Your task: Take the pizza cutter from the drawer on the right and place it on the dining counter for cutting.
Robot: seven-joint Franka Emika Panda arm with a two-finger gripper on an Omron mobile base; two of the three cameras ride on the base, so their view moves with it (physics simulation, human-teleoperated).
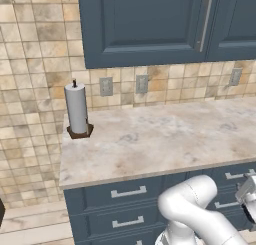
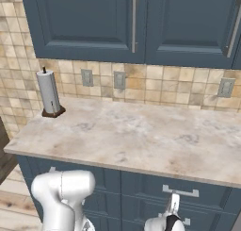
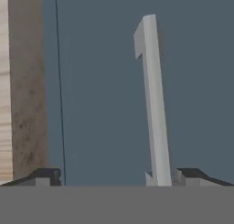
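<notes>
The drawer (image 2: 207, 193) is the upper navy front on the right under the worktop, shut, with a short silver bar handle (image 2: 180, 192). My gripper (image 2: 173, 207) hovers just in front of it, slightly below the handle's left end, and sits at the right edge in the left base view (image 1: 248, 189). The hand view is rolled, so the handle (image 3: 153, 99) runs upright over the navy drawer front (image 3: 100, 90). My gripper (image 3: 121, 175) is open, with the handle's near end between the fingertips, close to the right fingertip (image 3: 194, 175). The pizza cutter is hidden and the dining counter is out of view.
A marbled worktop (image 1: 165, 134) backed by tan tiles lies above the drawers. A paper-towel roll (image 1: 77, 109) stands at its back left. Tall navy wall cabinets (image 2: 136, 22) hang overhead. More drawers (image 1: 127, 191) fill the left. My arm's elbow (image 1: 187, 201) bulges before them.
</notes>
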